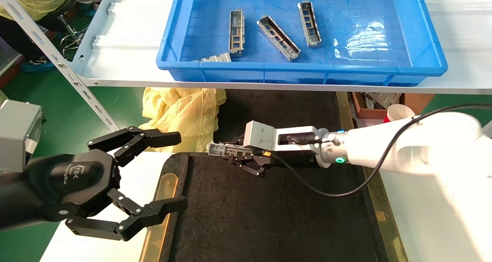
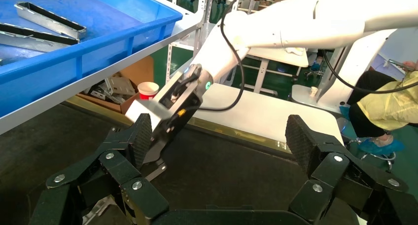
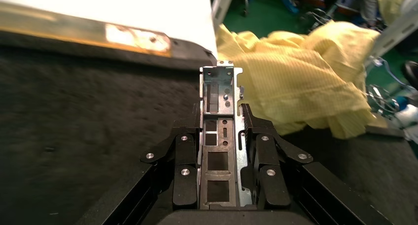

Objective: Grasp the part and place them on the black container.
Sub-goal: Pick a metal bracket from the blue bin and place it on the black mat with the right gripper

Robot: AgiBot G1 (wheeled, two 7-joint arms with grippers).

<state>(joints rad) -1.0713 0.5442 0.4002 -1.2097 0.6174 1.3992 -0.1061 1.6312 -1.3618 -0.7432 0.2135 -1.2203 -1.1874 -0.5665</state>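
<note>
Holding the part [image 3: 220, 136] lengthwise between its closed-in fingers [image 3: 186, 161], right gripper [image 1: 246, 158] out over the left part of the black container [image 1: 269, 216]. Part [image 1: 223, 150] sticking out past the fingertips toward the tray's left edge, open channel side and rectangular cut-outs facing the wrist camera. Looks like it's hanging just above the rough black surface rather than lying on it, but hard to say from these angles whether it's touching. Brass strip [image 1: 163, 200] running down the tray's left side, and a crumpled yellow garment [image 1: 180, 112] over the tray's left edge.

Left gripper [image 1: 153, 177] parked beside the left edge of the tray, fingers spread wide, gripping nothing.

Up on the shelf, blue bin [image 1: 430, 43] with several more metal channel pieces [image 1: 278, 37] lying loose inside. Paper cup [image 1: 398, 112] under the shelf on the right.
</note>
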